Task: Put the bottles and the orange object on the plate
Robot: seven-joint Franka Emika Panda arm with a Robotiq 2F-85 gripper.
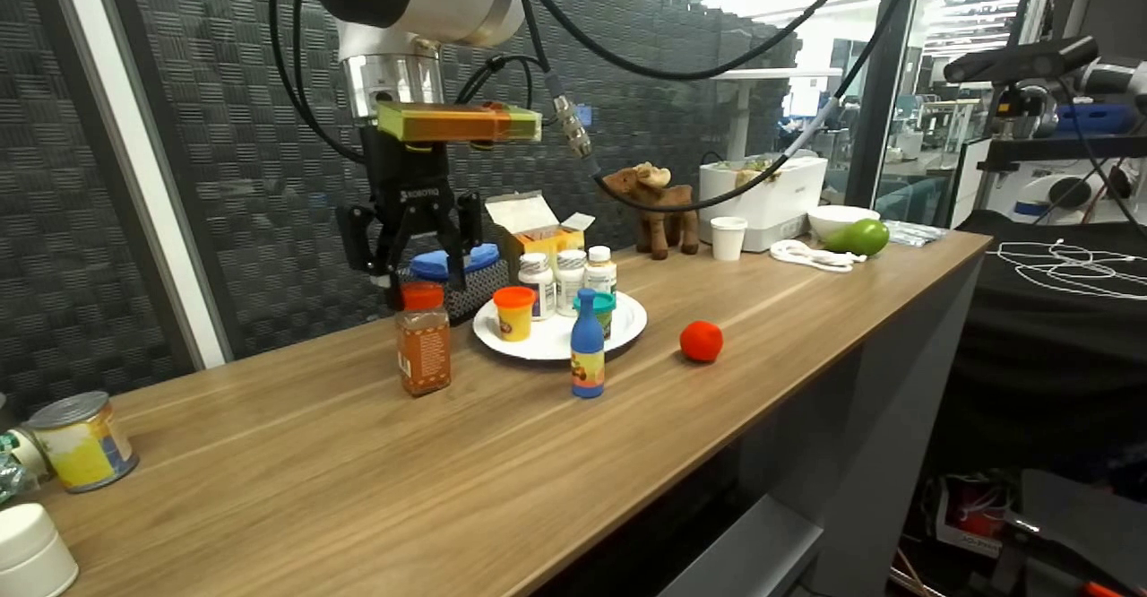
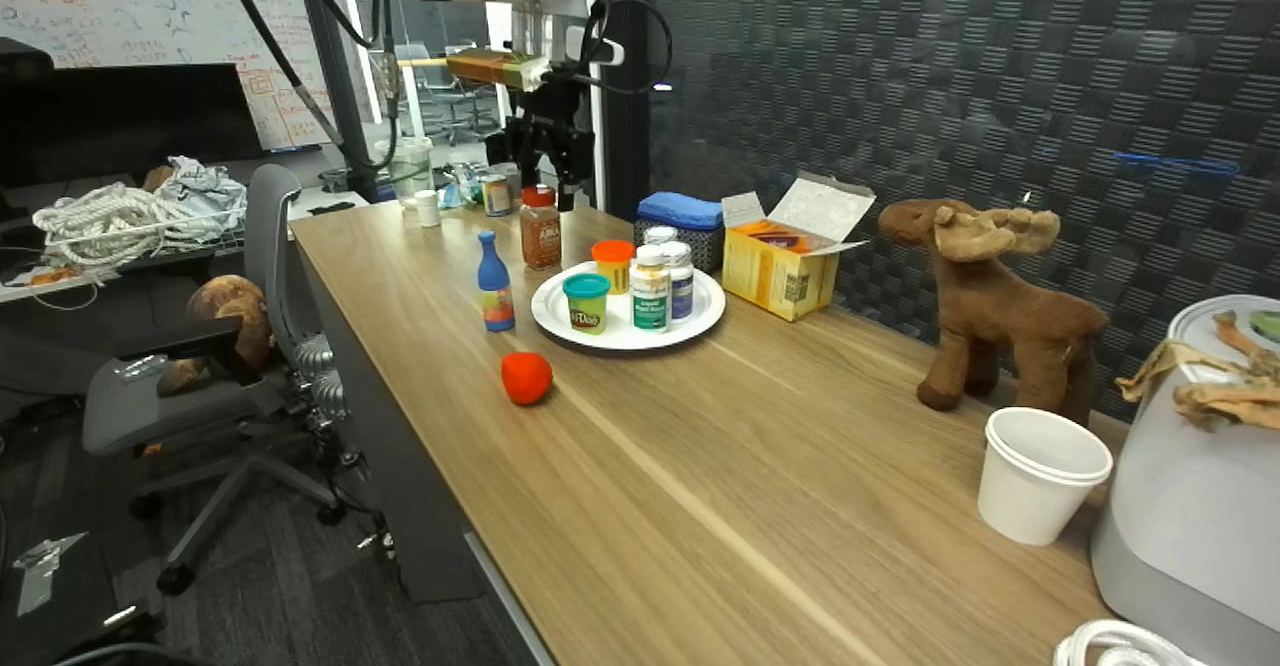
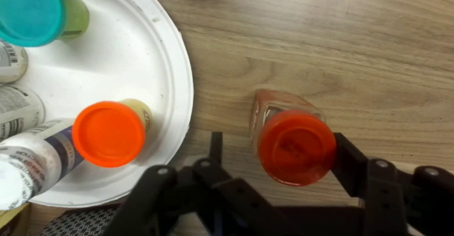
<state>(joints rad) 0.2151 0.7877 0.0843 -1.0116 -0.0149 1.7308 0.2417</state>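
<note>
My gripper (image 3: 276, 139) is lowered over the reddish-brown jar (image 1: 424, 348), jaws apart on either side of its orange lid (image 3: 297, 149). In the wrist view the right finger (image 3: 349, 161) meets the lid's edge, while a gap separates the left finger (image 3: 215, 147) from it. The jar stands upright on the table beside the white plate (image 3: 142, 59). On that plate are the short green tub with a teal lid (image 2: 587, 308) and the orange object, seemingly this squat yellow tub with an orange lid (image 1: 514, 315). A blue bottle (image 1: 588, 355) stands upright on the table, outside the rim.
Three white pill bottles (image 2: 651, 291) share the plate. A red ball (image 1: 702, 341) lies on the table near it. Behind stand a patterned box with a blue top (image 2: 680, 211), an open yellow carton (image 2: 780, 271) and a brown plush moose (image 2: 1000, 306).
</note>
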